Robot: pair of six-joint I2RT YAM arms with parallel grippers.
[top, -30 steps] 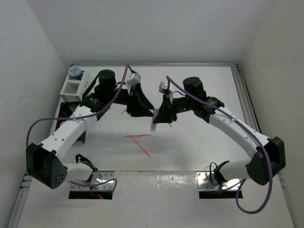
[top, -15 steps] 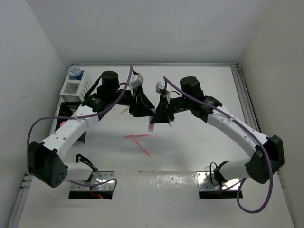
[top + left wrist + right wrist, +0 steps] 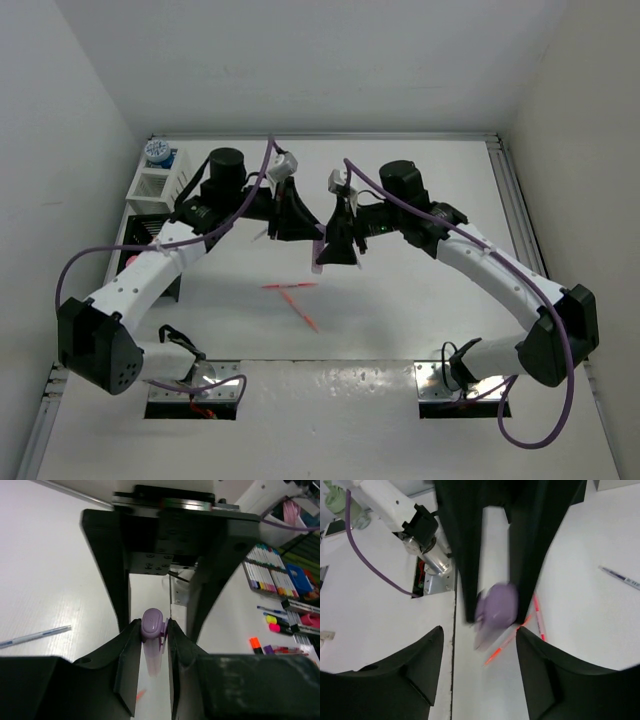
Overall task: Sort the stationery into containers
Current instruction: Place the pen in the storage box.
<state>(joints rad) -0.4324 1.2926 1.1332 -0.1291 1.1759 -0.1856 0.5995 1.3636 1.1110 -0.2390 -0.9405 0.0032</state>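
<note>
Fingers (image 3: 127,655) of the left gripper (image 3: 151,647) are pinched right down on the capped end of a chunky lilac plastic marker (image 3: 152,622), held up off the white table (image 3: 420,290) around its middle. The right gripper (image 3: 479,630) is spread wide with nothing in it, one finger on either side of that marker. Looks to me like a mid-air handover with the left arm as keeper. Next I'd guess the right has to back off clear, then the left carries the marker to the white slatted organiser box (image 3: 152,185) or the black slatted box (image 3: 135,228) at the far left. Two thin orange pens (image 3: 290,287) lie loose nearer the bases.
</note>
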